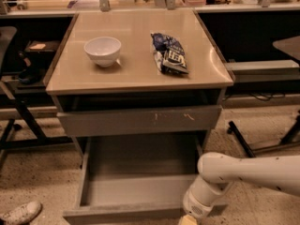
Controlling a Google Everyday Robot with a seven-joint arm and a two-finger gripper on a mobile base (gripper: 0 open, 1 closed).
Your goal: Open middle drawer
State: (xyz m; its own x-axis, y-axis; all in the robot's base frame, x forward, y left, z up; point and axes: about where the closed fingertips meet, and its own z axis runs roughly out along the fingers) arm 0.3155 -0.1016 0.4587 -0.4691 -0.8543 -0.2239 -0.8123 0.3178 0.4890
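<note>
The middle drawer (136, 193) is pulled far out below the cabinet top, and its grey inside is bare. Its plain flat front (117, 214) runs along the bottom of the camera view. Above it is the taller grey front with pale scratch marks (140, 120), which is pushed in. My white arm (248, 170) reaches in from the right. My gripper (188, 220) is at the drawer front's right end, mostly cut off by the bottom edge of the view.
A white bowl (102, 50) and a blue snack bag (169, 53) lie on the beige cabinet top (136, 74). A chair base (243, 139) stands at the right. A shoe (21, 213) is on the floor at the lower left. A counter runs along the back.
</note>
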